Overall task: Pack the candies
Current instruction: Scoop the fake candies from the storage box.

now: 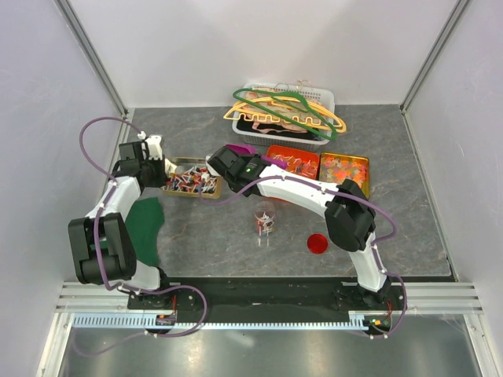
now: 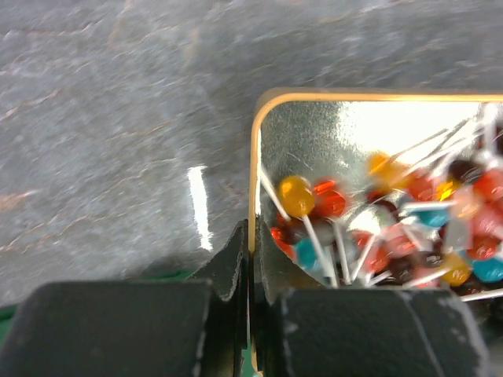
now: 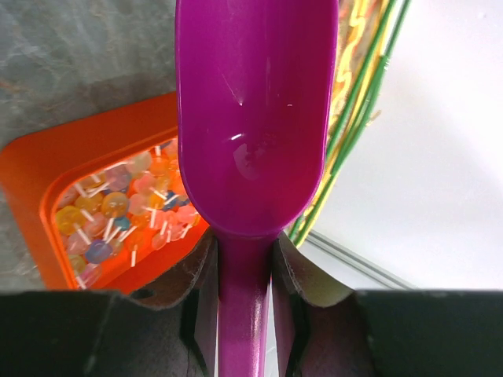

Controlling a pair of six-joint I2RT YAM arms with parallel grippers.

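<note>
Grey stone-patterned table [image 1: 204, 251] fills the floor of a white-walled booth, with both arms bolted at its near edge. From its base the left arm folds back at a sharp elbow, then slants up and away so that the left gripper [image 1: 159, 167] [image 2: 250, 255] meets the left end of a gold tin [image 1: 189, 160] [image 2: 369, 96]; its fingers are pressed together with the tin's thin rim pinched between them. Most candies [image 1: 190, 184] [image 2: 393, 228], small round balls on white sticks in red, orange and blue, lie heaped inside that tin. The right arm rises to a bent elbow and stretches its forearm leftward across the table, ending between the gold tin and an orange tray [image 1: 271, 149] [image 3: 47, 157] that also holds sweets. The right gripper [image 1: 229, 161] [image 3: 244, 259] clamps the handle of a purple scoop [image 1: 242, 148] [image 3: 251, 118], whose bowl is empty. Behind sits a white basket [image 1: 324, 98] of hangers [image 1: 287, 106] [image 3: 346, 133]. Nearer the bases stand a small glass jar [image 1: 265, 220], a red lid [image 1: 317, 243] and a green cloth [image 1: 145, 224]
</note>
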